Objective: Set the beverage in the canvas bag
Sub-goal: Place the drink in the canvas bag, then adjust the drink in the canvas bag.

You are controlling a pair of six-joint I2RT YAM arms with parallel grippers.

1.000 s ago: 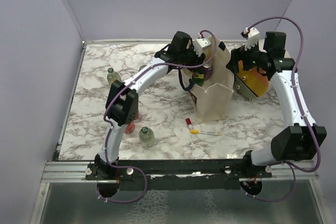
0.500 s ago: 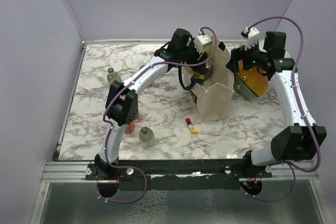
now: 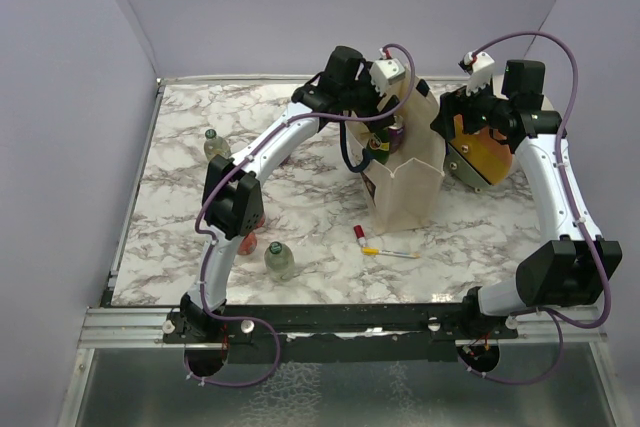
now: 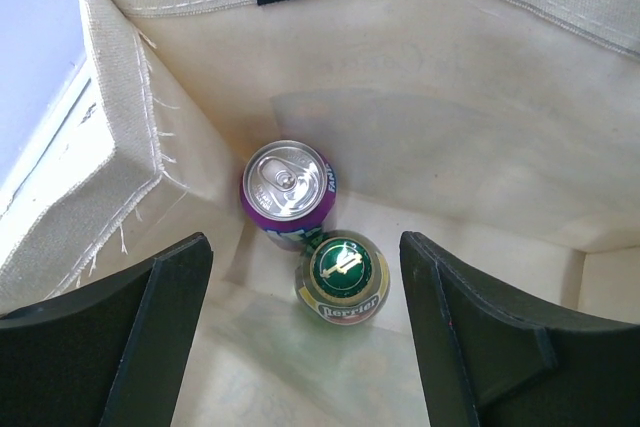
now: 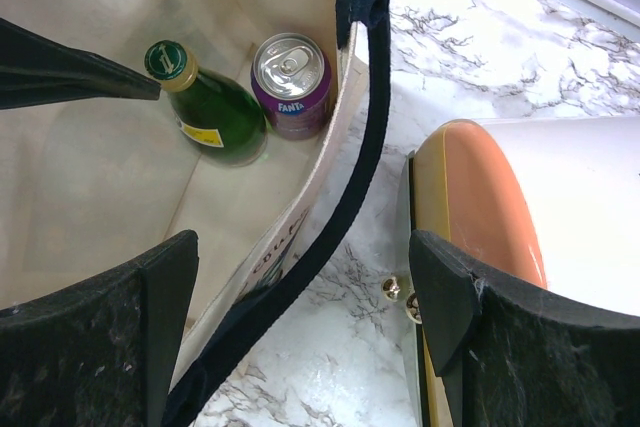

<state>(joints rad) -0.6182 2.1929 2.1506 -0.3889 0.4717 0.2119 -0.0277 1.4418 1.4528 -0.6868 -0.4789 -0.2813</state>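
Found left gripper (image 4: 303, 247) released over the open mouth of the canvas bag (image 4: 480, 77), jaws spread wide with nothing between them. Noted green bottle (image 4: 343, 277) standing upright on the bag floor directly below, close against a purple can (image 4: 288, 187), also upright. Recorded right gripper (image 5: 302, 247) likewise unclenched, fingers set either side of the bag's wall and navy handle (image 5: 365, 97) without gripping either, cream-and-orange container (image 5: 500, 197) on the marble table (image 5: 480, 37) just beside the bag.
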